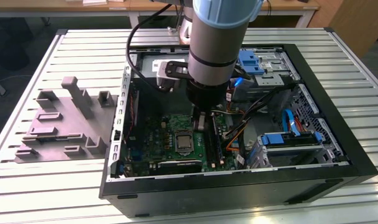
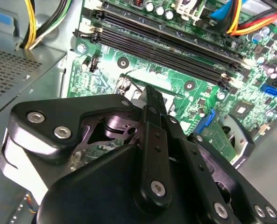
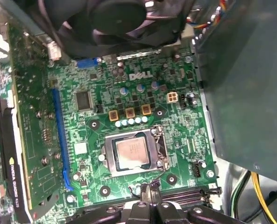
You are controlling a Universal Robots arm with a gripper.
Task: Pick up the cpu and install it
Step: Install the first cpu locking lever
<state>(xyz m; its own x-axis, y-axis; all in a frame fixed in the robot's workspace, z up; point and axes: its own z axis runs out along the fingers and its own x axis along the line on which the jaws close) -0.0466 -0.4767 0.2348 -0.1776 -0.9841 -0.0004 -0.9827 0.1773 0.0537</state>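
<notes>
Computer case (image 1: 338, 154), black and open at the top, lies on a slatted white table (image 1: 363, 70). The arm (image 1: 217, 42) reaches down into the case, and its tool (image 1: 205, 122) hangs low over the green circuit board (image 1: 157, 135), just beside the socket frame (image 1: 183, 140).

In the first wrist view the cpu (image 3: 132, 153) lies flat in the shiny socket frame (image 3: 157, 144) near the middle of the circuit board (image 3: 180, 135), its pale metal top facing up. The tool (image 3: 148, 191) stands close beside the frame, next to the long black memory slots (image 3: 189, 196), and its tips are apart from the cpu. The fingers (image 3: 152, 190) appear drawn close together with nothing between them.

In the second wrist view the black tool (image 2: 153, 100) points down at the circuit board (image 2: 194, 70), its narrow tip near the socket's wire lever (image 2: 129, 80), with the memory slots (image 2: 166, 46) running just past it.

In the exterior view a grey moulded tray (image 1: 64, 126) sits on the table toward the exterior view's left, well apart from the tool. Blue drive brackets (image 1: 289, 139) and bundles of coloured cables (image 1: 239, 135) lie inside the case toward the exterior view's right. A grey metal box (image 3: 245, 84) stands beside the circuit board in the first wrist view.
</notes>
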